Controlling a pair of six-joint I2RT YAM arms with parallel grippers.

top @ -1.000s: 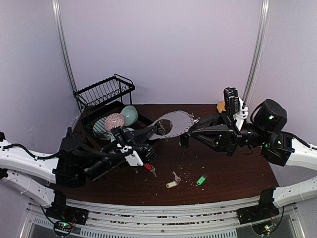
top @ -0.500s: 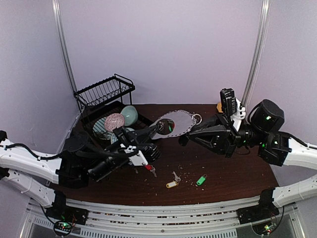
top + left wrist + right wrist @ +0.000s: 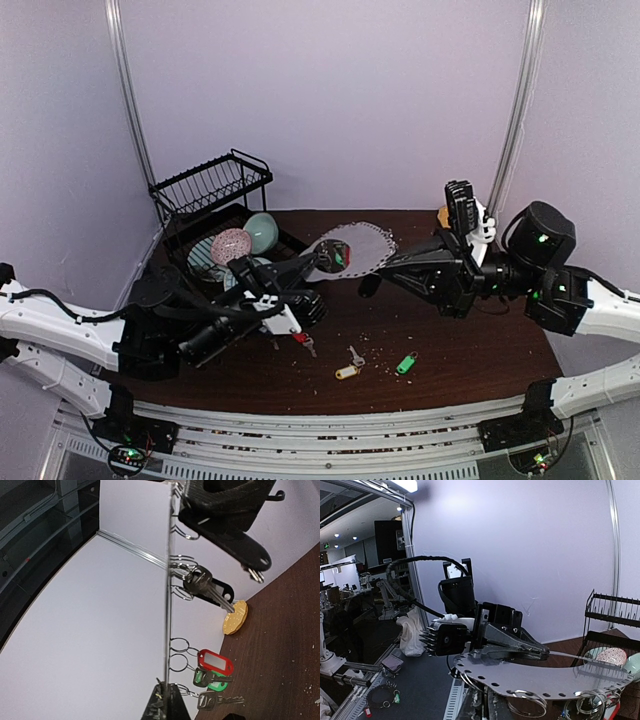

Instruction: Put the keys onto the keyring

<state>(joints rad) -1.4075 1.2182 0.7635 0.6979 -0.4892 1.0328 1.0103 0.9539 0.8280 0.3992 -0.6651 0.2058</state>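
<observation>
**Right gripper closed on the keyring; both arms now held it.**
The keyring hung in the air over the far middle of the table, with the hung keys dangling from its small loops. The right gripper, spread a moment before, had closed on the right end. The left gripper stayed clamped on the left end. Three loose keys lay near, so I judged the job unfinished.

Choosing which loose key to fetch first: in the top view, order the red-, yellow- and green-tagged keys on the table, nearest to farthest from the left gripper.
1. Red-tagged key, just below the left gripper.
2. Yellow-tagged key, near centre.
3. Green-tagged key, farthest right.
</observation>
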